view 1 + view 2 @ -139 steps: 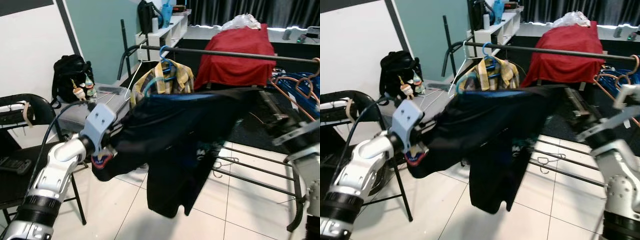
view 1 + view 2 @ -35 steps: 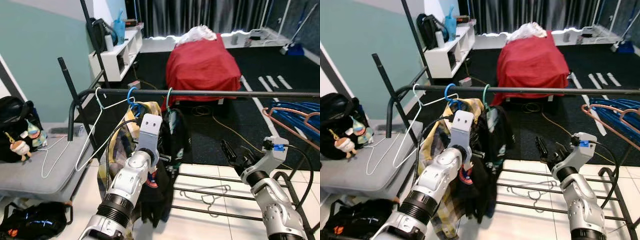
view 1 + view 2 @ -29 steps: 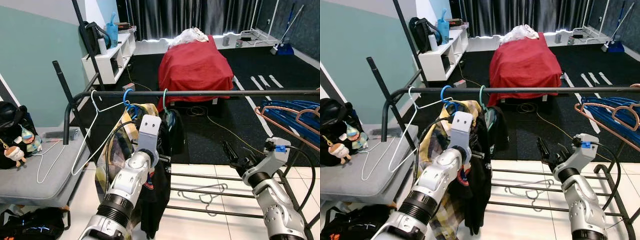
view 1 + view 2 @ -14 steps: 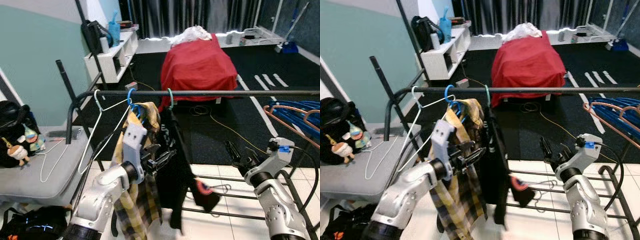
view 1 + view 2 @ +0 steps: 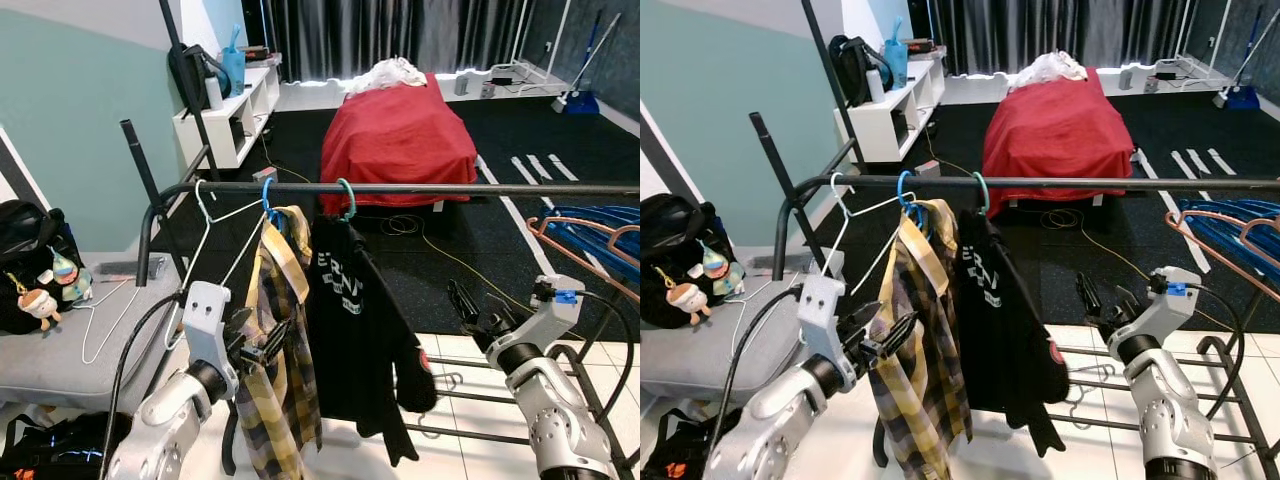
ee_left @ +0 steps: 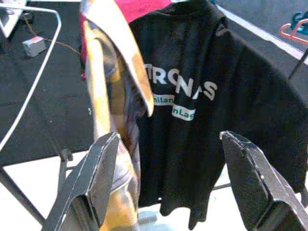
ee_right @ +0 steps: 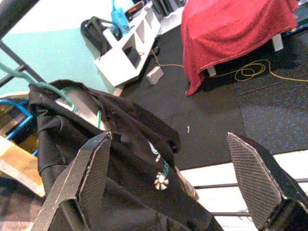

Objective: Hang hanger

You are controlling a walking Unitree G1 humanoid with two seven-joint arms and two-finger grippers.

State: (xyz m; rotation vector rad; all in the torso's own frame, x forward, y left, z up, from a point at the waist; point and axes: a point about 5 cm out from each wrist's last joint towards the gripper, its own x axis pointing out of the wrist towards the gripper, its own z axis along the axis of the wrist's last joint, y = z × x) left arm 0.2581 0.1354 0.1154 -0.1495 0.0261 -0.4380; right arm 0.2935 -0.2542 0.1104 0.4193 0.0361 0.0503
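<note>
We judge the task essentially complete: the green hanger [image 5: 345, 198] carrying the black shirt [image 5: 355, 320] hangs from the rail [image 5: 450, 188] beside the plaid shirt [image 5: 275, 350], while our left gripper [image 5: 262, 345] and right gripper [image 5: 470, 312] both stand open and empty nearby.

rail [image 5: 480, 187] right of black shirt [image 5: 355, 330]: free | left: plaid shirt [image 5: 275, 370] crowds
</note>
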